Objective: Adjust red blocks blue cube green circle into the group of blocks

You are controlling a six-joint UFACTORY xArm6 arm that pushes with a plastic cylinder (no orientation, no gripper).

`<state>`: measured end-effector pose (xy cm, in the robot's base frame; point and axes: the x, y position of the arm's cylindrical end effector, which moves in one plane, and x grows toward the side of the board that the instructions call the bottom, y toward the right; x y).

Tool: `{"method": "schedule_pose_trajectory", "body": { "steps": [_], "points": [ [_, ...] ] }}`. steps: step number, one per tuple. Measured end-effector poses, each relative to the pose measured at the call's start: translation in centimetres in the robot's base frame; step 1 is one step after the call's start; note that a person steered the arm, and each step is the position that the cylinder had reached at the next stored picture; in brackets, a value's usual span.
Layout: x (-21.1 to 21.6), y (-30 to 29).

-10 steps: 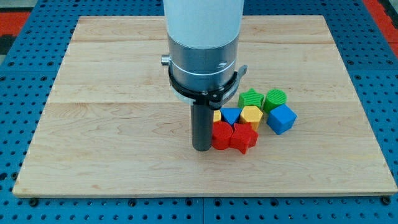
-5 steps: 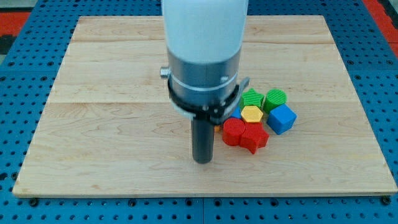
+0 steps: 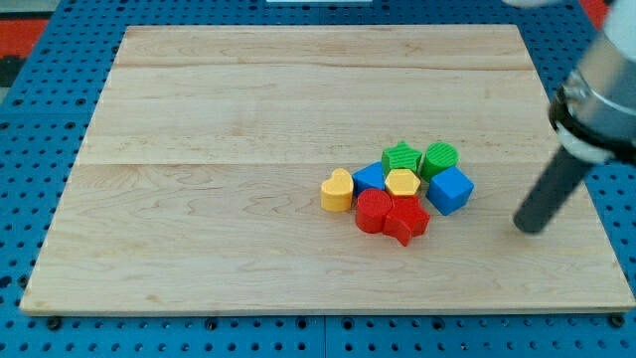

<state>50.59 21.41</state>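
Rod/tip: no claw on this arm, just a dark rod, so nothing opens or grips & nothing is held. My tip [image 3: 531, 227] sits on the board at the view's right, well apart from the cluster, clear of every block. Nearest block is the blue cube, off to the tip's left.
Arm body: grey/white housing [image 3: 601, 99] cut off at the view's top right corner, rod slanting down-left from it.
Group: 8 blocks packed together right of board centre, in the near half.
Red blocks: red cylinder [image 3: 374, 211] & red star-ish block [image 3: 406, 221], touching each other, at the near edge of the group. Exact shape of the 2nd is hard to tell.
Blue cube [image 3: 450, 190]: right end of the group, touching or just beside the green circle & the yellow hexagon.
Green circle [image 3: 440, 159]: far-right of the group, just beside the green star.
Green star [image 3: 400, 158]: far side, left of the green circle.
Yellow hexagon [image 3: 402, 183]: middle of the group, between the green pair & the red pair.
Blue triangle-ish block [image 3: 370, 178]: left of the hexagon, partly hidden.
Yellow heart [image 3: 338, 190]: left end of the group, touching the blue triangle-ish block.
Board: pale wood board [image 3: 199, 149] on a blue pegboard [image 3: 40, 328].
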Motion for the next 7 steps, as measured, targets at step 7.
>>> {"method": "schedule_pose_trajectory", "body": {
  "steps": [7],
  "points": [
    [-4.6, -1.2]
  ]
}}
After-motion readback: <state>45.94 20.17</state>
